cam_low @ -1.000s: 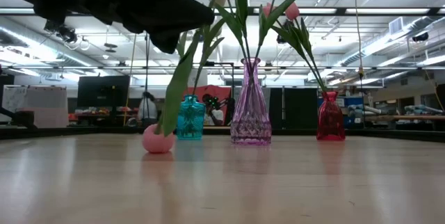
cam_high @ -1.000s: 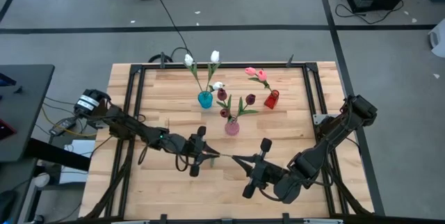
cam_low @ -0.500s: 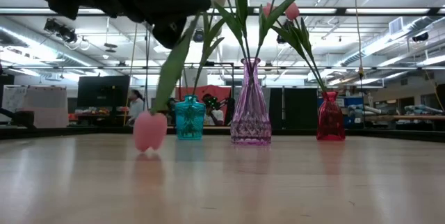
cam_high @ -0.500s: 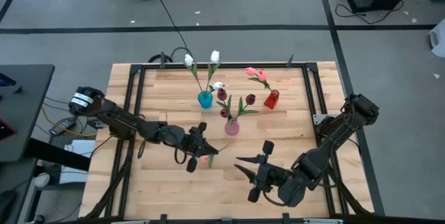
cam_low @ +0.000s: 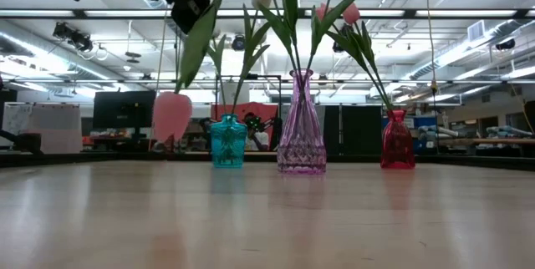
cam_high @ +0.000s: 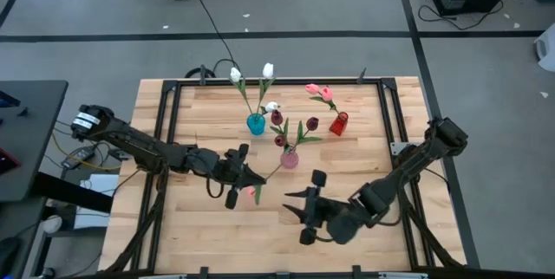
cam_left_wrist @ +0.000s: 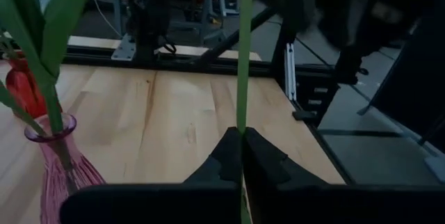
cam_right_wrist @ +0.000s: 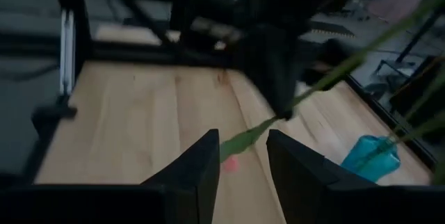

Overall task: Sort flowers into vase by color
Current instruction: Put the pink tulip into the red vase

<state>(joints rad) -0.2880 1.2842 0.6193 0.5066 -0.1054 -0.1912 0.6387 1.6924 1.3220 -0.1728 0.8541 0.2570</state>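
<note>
My left gripper (cam_high: 249, 179) is shut on a pink tulip (cam_high: 251, 192) near the table's middle, in front of the vases. Its pink head (cam_low: 171, 116) hangs clear above the table, and the green stem (cam_left_wrist: 244, 50) runs on past the fingers toward the pink glass vase (cam_high: 289, 159), which holds maroon tulips. My right gripper (cam_high: 290, 203) stands open just right of the flower, touching nothing. Farther back, a teal vase (cam_high: 256, 124) holds white tulips and a red vase (cam_high: 338, 124) holds pink ones. My left gripper pinches the tulip's thin green stem (cam_left_wrist: 241, 135) between its two fingers, which lie across it. The flower is lifted clear and upside down: its head (cam_right_wrist: 229, 163) hangs below the fingers, and the bare stem end points away toward the vases.
The three vases stand in a cluster at the far middle of the table (cam_high: 191, 123). A black frame rail (cam_high: 165, 114) runs along the table's edges. Bare wood lies in front of both grippers and to the left and right.
My left gripper has risen and drawn back toward the table's far left, keeping its hold on the stem. The tulip's head, which rested on the table a second ago, now hangs clear above it. My right arm has shifted slightly toward the left.
</note>
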